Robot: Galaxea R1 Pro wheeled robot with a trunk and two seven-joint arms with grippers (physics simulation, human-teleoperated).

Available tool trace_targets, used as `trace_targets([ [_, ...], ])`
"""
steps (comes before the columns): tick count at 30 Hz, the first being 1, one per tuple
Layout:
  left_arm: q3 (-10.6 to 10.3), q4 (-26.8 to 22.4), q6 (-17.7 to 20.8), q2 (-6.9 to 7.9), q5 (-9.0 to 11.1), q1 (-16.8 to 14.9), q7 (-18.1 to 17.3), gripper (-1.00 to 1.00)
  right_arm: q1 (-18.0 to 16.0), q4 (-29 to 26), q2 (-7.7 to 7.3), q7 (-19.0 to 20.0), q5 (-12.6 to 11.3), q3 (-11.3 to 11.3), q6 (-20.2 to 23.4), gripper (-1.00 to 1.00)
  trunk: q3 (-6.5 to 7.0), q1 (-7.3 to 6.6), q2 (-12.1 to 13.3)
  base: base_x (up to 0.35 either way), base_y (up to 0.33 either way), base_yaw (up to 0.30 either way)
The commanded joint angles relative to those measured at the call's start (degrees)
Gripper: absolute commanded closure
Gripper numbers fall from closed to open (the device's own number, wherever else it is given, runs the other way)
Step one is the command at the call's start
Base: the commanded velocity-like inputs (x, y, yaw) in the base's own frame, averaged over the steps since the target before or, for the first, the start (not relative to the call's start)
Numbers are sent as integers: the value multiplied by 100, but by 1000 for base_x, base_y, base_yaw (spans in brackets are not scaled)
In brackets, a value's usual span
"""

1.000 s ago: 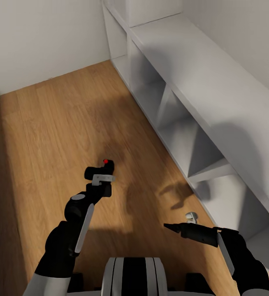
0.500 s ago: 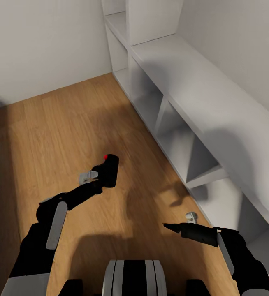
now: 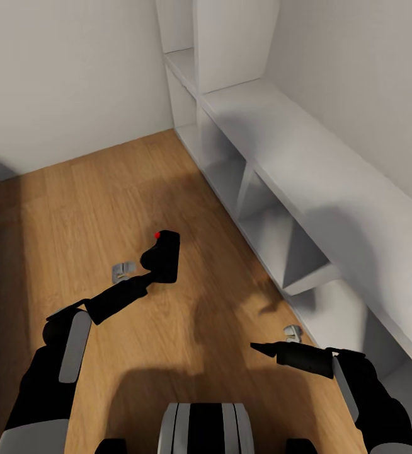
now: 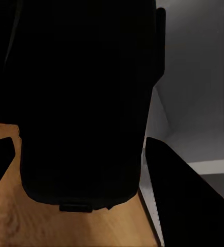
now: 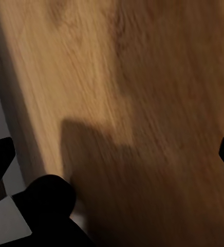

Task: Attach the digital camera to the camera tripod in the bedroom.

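Left gripper (image 3: 159, 268) pinches the black camera (image 3: 162, 255) above the wood floor (image 3: 74, 208), beside white shelving (image 3: 275, 189). Right gripper (image 3: 259, 347) empty, fingers spread, held low over the floor.

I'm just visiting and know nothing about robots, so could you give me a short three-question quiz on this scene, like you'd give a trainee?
1. True or false: the left gripper holds the digital camera.
2. Multiple choice: what lies under the arms? A) carpet B) wood floor C) tiles
3. Fill in: on the robot's right side stands a white ____ unit with open compartments.

Key: 1 true, its fingers are closed on the black body with the red button. 2 B. 3 shelf. The right gripper carries nothing, fingers apart.
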Motion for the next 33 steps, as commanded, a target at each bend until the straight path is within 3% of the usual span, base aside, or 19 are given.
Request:
trace_targets([
  [1,16,3,32,-11,8,1,-29,100,-2,-1,1,11,-12,-7,48,-100,20,-3,0,0,0,0],
  [7,20,22,31,-25,26,120,-43,100,-2,-2,-3,9,-2,-4,57,-100,153,-19,8,0,0,0],
  [11,21,43,12,-22,17,582,-18,100,-2,13,0,-2,-16,5,68,-100,241,-29,14,0,0,0],
  [19,1,43,29,-112,31,599,21,100,-2,24,1,-1,-34,21,68,-100,419,-50,24,0,0,0],
  [33,6,43,33,-125,33,600,8,100,-2,26,3,0,-33,27,68,-100,729,-86,43,0,0,0],
])
